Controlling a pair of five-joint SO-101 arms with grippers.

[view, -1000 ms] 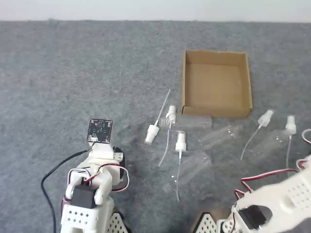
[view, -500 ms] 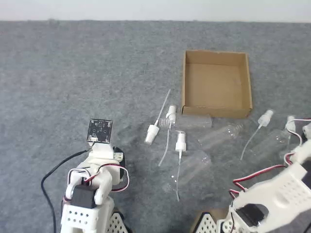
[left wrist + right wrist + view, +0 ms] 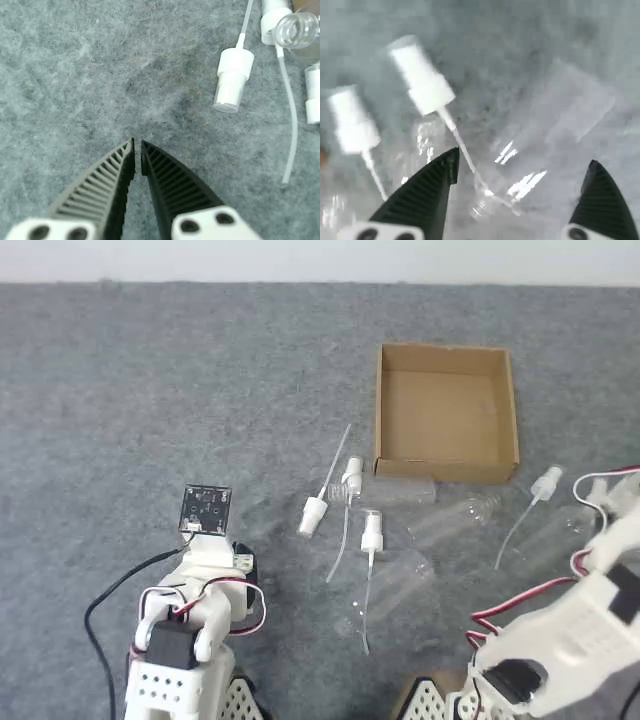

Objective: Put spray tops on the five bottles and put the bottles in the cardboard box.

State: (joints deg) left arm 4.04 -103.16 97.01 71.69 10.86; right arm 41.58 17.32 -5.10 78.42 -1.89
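The open cardboard box [image 3: 445, 410] sits at the back, with nothing in it. Clear bottles lie on their sides in front of it, among them one [image 3: 400, 490] against the box wall and one [image 3: 395, 585] nearer. White spray tops [image 3: 314, 512] [image 3: 372, 530] [image 3: 546, 483] with long dip tubes lie loose beside them. My left gripper [image 3: 137, 145] is shut on nothing, low over the carpet, a spray top [image 3: 231, 80] a short way ahead. My right gripper [image 3: 522, 160] is open above a clear bottle [image 3: 545, 150], which lies between its fingers beside two spray tops [image 3: 422, 85] [image 3: 352, 120].
Grey carpet [image 3: 150, 390] covers the table, with free room at the left and back. The left arm [image 3: 195, 620] stands at the front left, a cable trailing from it. The right arm [image 3: 580, 640] stretches along the right edge.
The right arm has swung away from the front edge toward the bottles at the far right and now covers the rightmost spray top. The left arm has kept still.
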